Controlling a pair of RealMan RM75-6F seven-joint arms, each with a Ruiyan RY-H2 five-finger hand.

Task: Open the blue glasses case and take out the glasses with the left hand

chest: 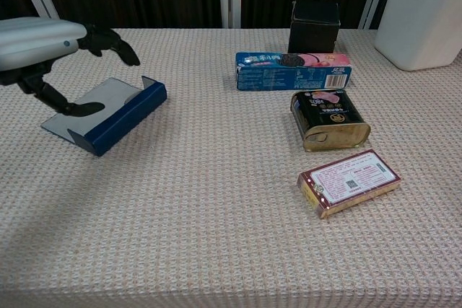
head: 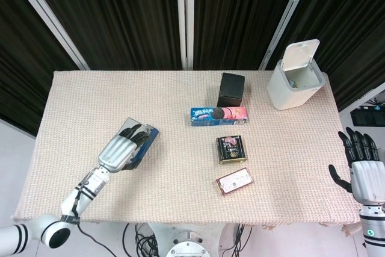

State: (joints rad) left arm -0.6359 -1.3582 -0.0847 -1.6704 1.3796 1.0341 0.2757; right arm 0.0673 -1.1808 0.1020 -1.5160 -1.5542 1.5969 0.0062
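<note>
The blue glasses case [chest: 124,115] lies at the table's left, turned at an angle, its grey inner panel [chest: 101,100] showing beside the blue wall. My left hand [chest: 43,42] hovers over it with fingers [chest: 110,40] spread above the case and the thumb [chest: 72,108] down at the grey panel's edge. In the head view the left hand [head: 122,148] covers most of the case [head: 148,137]. A lens of the glasses is visible behind the blue wall. My right hand [head: 364,170] hangs open beyond the table's right edge, holding nothing.
A cookie box [head: 219,115], a black box [head: 231,89], a tin [head: 231,148] and a small red packet [head: 234,180] sit mid-table. A white bin [head: 295,76] with its lid up stands at the far right corner.
</note>
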